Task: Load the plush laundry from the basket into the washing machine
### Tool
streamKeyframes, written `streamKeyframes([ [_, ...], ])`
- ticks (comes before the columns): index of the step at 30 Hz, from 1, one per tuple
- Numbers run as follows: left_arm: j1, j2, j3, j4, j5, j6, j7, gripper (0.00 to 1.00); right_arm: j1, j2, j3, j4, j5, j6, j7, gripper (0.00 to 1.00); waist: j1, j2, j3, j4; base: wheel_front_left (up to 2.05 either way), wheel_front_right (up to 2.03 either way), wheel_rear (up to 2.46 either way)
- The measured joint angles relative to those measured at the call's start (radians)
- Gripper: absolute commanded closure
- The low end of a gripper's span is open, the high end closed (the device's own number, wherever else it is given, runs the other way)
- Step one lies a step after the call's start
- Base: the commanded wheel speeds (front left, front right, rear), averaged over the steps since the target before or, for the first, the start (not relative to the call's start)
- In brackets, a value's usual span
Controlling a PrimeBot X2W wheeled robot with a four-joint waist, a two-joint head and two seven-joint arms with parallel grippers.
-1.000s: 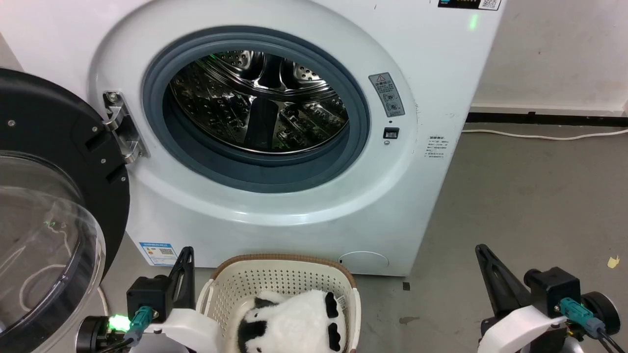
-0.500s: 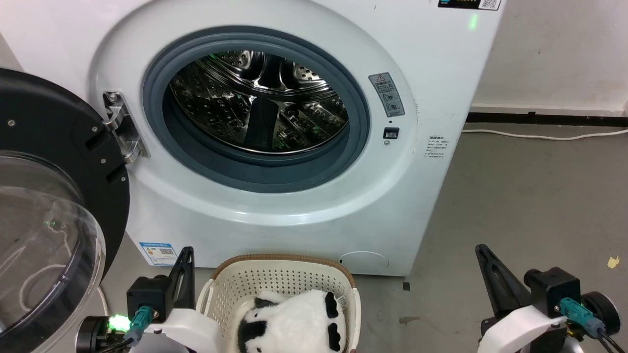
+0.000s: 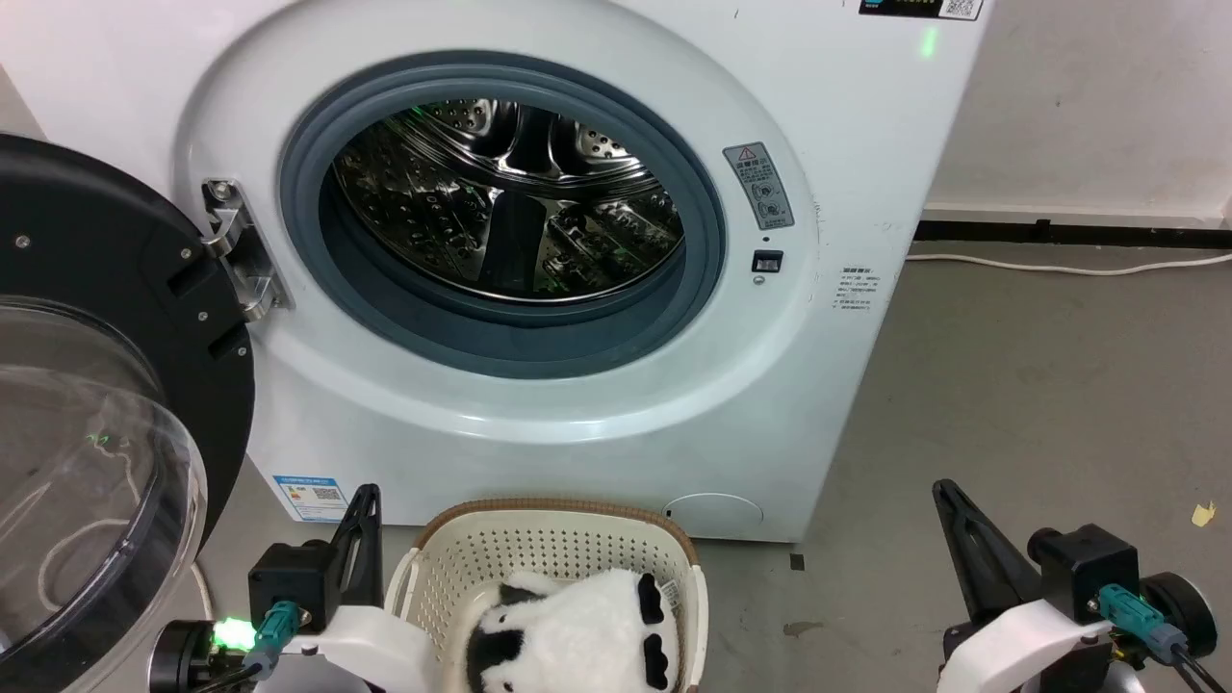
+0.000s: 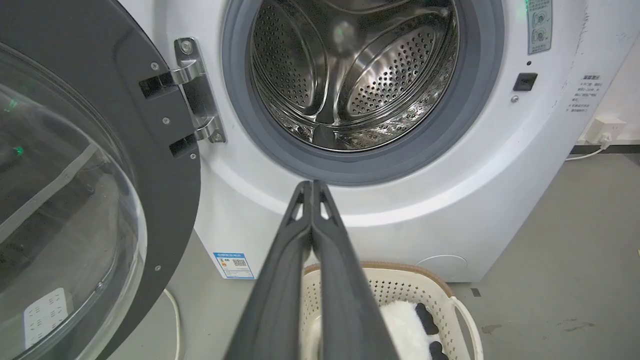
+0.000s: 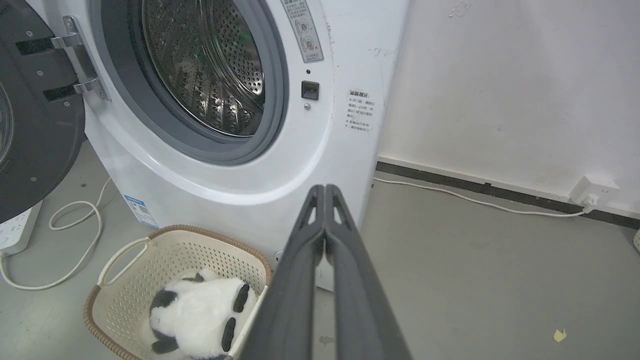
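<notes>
The panda-like plush laundry [image 3: 577,630] lies in the cream basket [image 3: 549,507] on the floor in front of the washing machine [image 3: 847,144]. The machine's black-framed bubble door [image 3: 87,385] hangs wide open at the left, showing the bare steel drum [image 3: 510,202]. My left gripper [image 3: 366,496] stands shut just left of the basket, apart from it. My right gripper [image 3: 945,491] is shut well to the right, over bare floor. In the left wrist view the shut fingers [image 4: 311,184] rise over the basket [image 4: 400,285] and the plush [image 4: 400,320]. The right wrist view shows its fingers [image 5: 325,187] pressed together, with the plush [image 5: 200,312] at lower left.
A white cable [image 5: 75,235] loops on the floor left of the basket, near a power strip [image 5: 15,230]. Another cord [image 3: 1059,265] runs along the wall base to a socket [image 5: 592,192]. Grey floor stretches right of the machine, with a small yellow scrap [image 3: 1201,515].
</notes>
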Motion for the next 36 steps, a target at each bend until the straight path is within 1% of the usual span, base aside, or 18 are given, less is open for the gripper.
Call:
streamKeyframes([
  [4, 0.000, 0.000, 0.000, 0.000, 0.000, 0.000, 0.000, 1.00, 0.000, 0.000, 0.000, 0.000, 0.000, 0.000, 0.000, 1.00, 0.0000, 0.0000, 0.000, 0.000, 0.00, 0.00, 0.00],
  [5, 0.000, 0.000, -0.001, 0.000, 0.000, 0.000, 0.000, 0.00, 0.000, 0.000, 0.001, 0.000, 0.001, 0.000, 0.000, 0.00, 0.0000, 0.0000, 0.000, 0.000, 0.00, 0.00, 0.00],
  [15, 0.001, 0.000, -0.009, 0.001, -0.001, 0.001, -0.002, 0.00, 0.000, 0.000, 0.002, 0.002, 0.004, 0.000, -0.004, 0.00, 0.0000, 0.0000, -0.004, -0.001, 0.00, 0.00, 0.00],
  [25, 0.002, 0.000, -0.026, 0.002, -0.012, 0.007, -0.027, 0.00, 0.001, 0.000, 0.001, 0.005, 0.020, 0.000, -0.023, 0.00, 0.0000, 0.0000, -0.004, -0.008, 0.00, 0.00, 0.00],
  [36, 0.002, 0.000, -0.054, 0.034, -0.030, 0.015, -0.047, 0.00, 0.001, 0.000, 0.005, 0.004, 0.033, 0.000, -0.048, 0.00, 0.0001, 0.0000, 0.033, -0.025, 0.00, 0.00, 0.00],
])
